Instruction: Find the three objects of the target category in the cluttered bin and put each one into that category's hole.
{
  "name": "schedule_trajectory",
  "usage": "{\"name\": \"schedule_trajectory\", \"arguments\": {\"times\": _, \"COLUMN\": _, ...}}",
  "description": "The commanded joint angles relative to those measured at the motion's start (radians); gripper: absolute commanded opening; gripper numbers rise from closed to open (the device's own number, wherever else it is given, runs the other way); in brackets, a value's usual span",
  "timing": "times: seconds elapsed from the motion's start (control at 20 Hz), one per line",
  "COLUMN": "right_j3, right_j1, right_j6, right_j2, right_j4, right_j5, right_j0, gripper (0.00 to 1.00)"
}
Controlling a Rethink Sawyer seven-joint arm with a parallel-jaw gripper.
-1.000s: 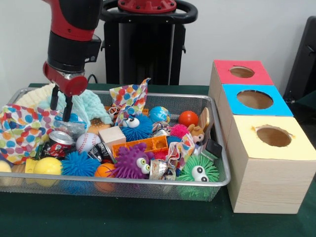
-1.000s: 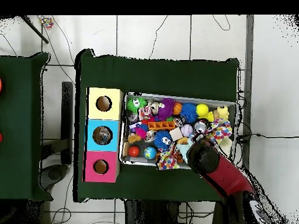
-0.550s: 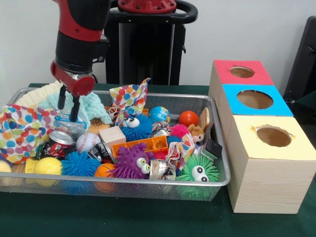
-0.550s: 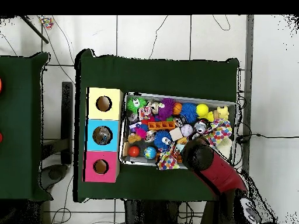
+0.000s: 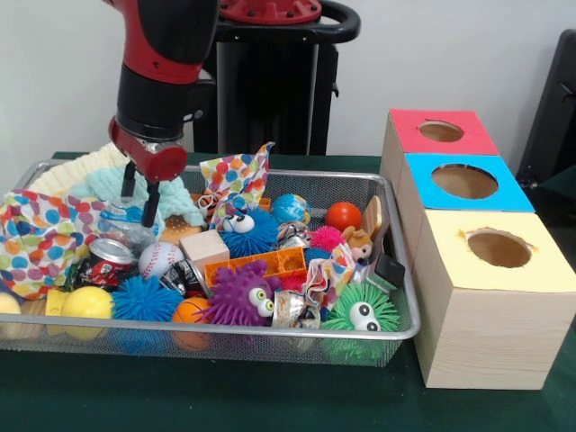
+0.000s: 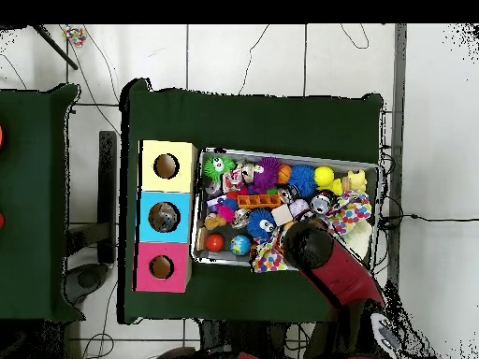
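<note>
**The Robot Arm Hunts Through a Bin Full of Toys**

The gripper hangs over the back left part of the wire bin. Its two dark fingers point down with a small gap between them. Nothing is held in that gap. Just under the tips lie a clear crinkly wrapper and a soft mint green cloth.

The task does not say which kind of thing to find, so I can only guess. Three boxes stand beside the bin: a pink box, a blue box and a yellow box. Each has a round hole on top.

If balls are wanted, the baseball sits close to the claw, near a squashed can. It looks hard, round and light. It could roll away, so the claw should pinch it across the middle. The red ball and the globe ball sit further along the back. They look smooth and may slip. The spiky purple toy and the spiky blue toy look squishy and easy to grab by their soft spikes.

A second ago the arm stood nearer the bin's left end. Now it has slid toward the middle. The claw looks just as open as before, and the toys have not moved.
</note>
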Motion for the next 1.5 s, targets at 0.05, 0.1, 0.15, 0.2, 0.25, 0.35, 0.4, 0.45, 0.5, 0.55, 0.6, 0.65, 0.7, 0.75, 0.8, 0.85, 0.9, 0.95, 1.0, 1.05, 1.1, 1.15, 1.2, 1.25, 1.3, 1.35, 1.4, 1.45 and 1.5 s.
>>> {"name": "schedule_trajectory", "arguments": {"times": 0.05, "right_j3": -0.006, "right_j1": 0.028, "right_j6": 0.214, "right_j2": 0.079, "right_j4": 0.061, "right_j5": 0.109, "right_j0": -0.053, "gripper": 1.0}}
{"name": "schedule_trajectory", "arguments": {"times": 0.1, "right_j3": -0.012, "right_j1": 0.037, "right_j6": 0.202, "right_j2": 0.089, "right_j4": 0.055, "right_j5": 0.099, "right_j0": -0.07, "gripper": 1.0}}
{"name": "schedule_trajectory", "arguments": {"times": 0.15, "right_j3": -0.017, "right_j1": 0.046, "right_j6": 0.19, "right_j2": 0.099, "right_j4": 0.049, "right_j5": 0.089, "right_j0": -0.087, "gripper": 1.0}}
{"name": "schedule_trajectory", "arguments": {"times": 0.2, "right_j3": -0.027, "right_j1": 0.051, "right_j6": 0.181, "right_j2": 0.103, "right_j4": 0.044, "right_j5": 0.088, "right_j0": -0.099, "gripper": 1.0}}
{"name": "schedule_trajectory", "arguments": {"times": 0.25, "right_j3": -0.036, "right_j1": 0.056, "right_j6": 0.171, "right_j2": 0.107, "right_j4": 0.039, "right_j5": 0.087, "right_j0": -0.112, "gripper": 1.0}}
{"name": "schedule_trajectory", "arguments": {"times": 0.35, "right_j3": -0.042, "right_j1": 0.049, "right_j6": 0.155, "right_j2": 0.109, "right_j4": 0.028, "right_j5": 0.099, "right_j0": -0.127, "gripper": 1.0}}
{"name": "schedule_trajectory", "arguments": {"times": 0.4, "right_j3": -0.04, "right_j1": 0.038, "right_j6": 0.149, "right_j2": 0.104, "right_j4": 0.022, "right_j5": 0.109, "right_j0": -0.13, "gripper": 1.0}}
{"name": "schedule_trajectory", "arguments": {"times": 0.45, "right_j3": -0.036, "right_j1": 0.032, "right_j6": 0.147, "right_j2": 0.097, "right_j4": 0.018, "right_j5": 0.119, "right_j0": -0.125, "gripper": 1.0}}
{"name": "schedule_trajectory", "arguments": {"times": 0.5, "right_j3": -0.033, "right_j1": 0.02, "right_j6": 0.143, "right_j2": 0.089, "right_j4": 0.014, "right_j5": 0.137, "right_j0": -0.124, "gripper": 1.0}}
{"name": "schedule_trajectory", "arguments": {"times": 0.55, "right_j3": -0.036, "right_j1": 0.021, "right_j6": 0.137, "right_j2": 0.087, "right_j4": 0.009, "right_j5": 0.136, "right_j0": -0.13, "gripper": 1.0}}
{"name": "schedule_trajectory", "arguments": {"times": 0.6, "right_j3": -0.04, "right_j1": 0.02, "right_j6": 0.134, "right_j2": 0.082, "right_j4": 0.006, "right_j5": 0.144, "right_j0": -0.132, "gripper": 1.0}}
{"name": "schedule_trajectory", "arguments": {"times": 0.65, "right_j3": -0.045, "right_j1": 0.019, "right_j6": 0.131, "right_j2": 0.076, "right_j4": 0.004, "right_j5": 0.151, "right_j0": -0.134, "gripper": 1.0}}
{"name": "schedule_trajectory", "arguments": {"times": 0.7, "right_j3": -0.062, "right_j1": 0.02, "right_j6": 0.126, "right_j2": 0.065, "right_j4": 0.003, "right_j5": 0.167, "right_j0": -0.138, "gripper": 1.0}}
{"name": "schedule_trajectory", "arguments": {"times": 0.75, "right_j3": -0.068, "right_j1": 0.024, "right_j6": 0.128, "right_j2": 0.06, "right_j4": 0.004, "right_j5": 0.169, "right_j0": -0.135, "gripper": 1.0}}
{"name": "schedule_trajectory", "arguments": {"times": 0.8, "right_j3": -0.074, "right_j1": 0.028, "right_j6": 0.131, "right_j2": 0.054, "right_j4": 0.006, "right_j5": 0.172, "right_j0": -0.133, "gripper": 1.0}}
{"name": "schedule_trajectory", "arguments": {"times": 0.85, "right_j3": -0.079, "right_j1": 0.031, "right_j6": 0.134, "right_j2": 0.049, "right_j4": 0.007, "right_j5": 0.174, "right_j0": -0.13, "gripper": 1.0}}
{"name": "schedule_trajectory", "arguments": {"times": 0.9, "right_j3": -0.082, "right_j1": 0.033, "right_j6": 0.14, "right_j2": 0.042, "right_j4": 0.006, "right_j5": 0.182, "right_j0": -0.123, "gripper": 0.0}}
{"name": "schedule_trajectory", "arguments": {"times": 0.95, "right_j3": -0.084, "right_j1": 0.036, "right_j6": 0.143, "right_j2": 0.035, "right_j4": 0.007, "right_j5": 0.186, "right_j0": -0.115, "gripper": 0.0}}
{"name": "schedule_trajectory", "arguments": {"times": 1.0, "right_j3": -0.086, "right_j1": 0.038, "right_j6": 0.147, "right_j2": 0.027, "right_j4": 0.009, "right_j5": 0.19, "right_j0": -0.108, "gripper": 0.0}}
{"name": "schedule_trajectory", "arguments": {"times": 1.05, "right_j3": -0.087, "right_j1": 0.04, "right_j6": 0.151, "right_j2": 0.023, "right_j4": 0.01, "right_j5": 0.191, "right_j0": -0.102, "gripper": 0.0}}
{"name": "schedule_trajectory", "arguments": {"times": 1.1, "right_j3": -0.089, "right_j1": 0.042, "right_j6": 0.154, "right_j2": 0.021, "right_j4": 0.011, "right_j5": 0.187, "right_j0": -0.099, "gripper": 0.0}}
{"name": "schedule_trajectory", "arguments": {"times": 1.15, "right_j3": -0.09, "right_j1": 0.045, "right_j6": 0.158, "right_j2": 0.019, "right_j4": 0.012, "right_j5": 0.183, "right_j0": -0.095, "gripper": 0.0}}
{"name": "schedule_trajectory", "arguments": {"times": 1.2, "right_j3": -0.093, "right_j1": 0.049, "right_j6": 0.163, "right_j2": 0.016, "right_j4": 0.014, "right_j5": 0.176, "right_j0": -0.09, "gripper": 0.0}}
{"name": "schedule_trajectory", "arguments": {"times": 1.25, "right_j3": -0.097, "right_j1": 0.052, "right_j6": 0.167, "right_j2": 0.014, "right_j4": 0.018, "right_j5": 0.175, "right_j0": -0.089, "gripper": 0.0}}
{"name": "schedule_trajectory", "arguments": {"times": 1.3, "right_j3": -0.096, "right_j1": 0.052, "right_j6": 0.171, "right_j2": 0.016, "right_j4": 0.021, "right_j5": 0.164, "right_j0": -0.088, "gripper": 0.0}}
{"name": "schedule_trajectory", "arguments": {"times": 1.35, "right_j3": -0.095, "right_j1": 0.053, "right_j6": 0.173, "right_j2": 0.017, "right_j4": 0.022, "right_j5": 0.159, "right_j0": -0.086, "gripper": 0.0}}
{"name": "schedule_trajectory", "arguments": {"times": 1.4, "right_j3": -0.09, "right_j1": 0.051, "right_j6": 0.173, "right_j2": 0.024, "right_j4": 0.022, "right_j5": 0.146, "right_j0": -0.089, "gripper": 0.0}}
{"name": "schedule_trajectory", "arguments": {"times": 1.45, "right_j3": -0.089, "right_j1": 0.051, "right_j6": 0.173, "right_j2": 0.027, "right_j4": 0.022, "right_j5": 0.141, "right_j0": -0.088, "gripper": 0.0}}
{"name": "schedule_trajectory", "arguments": {"times": 1.5, "right_j3": -0.088, "right_j1": 0.05, "right_j6": 0.175, "right_j2": 0.029, "right_j4": 0.023, "right_j5": 0.137, "right_j0": -0.087, "gripper": 0.0}}
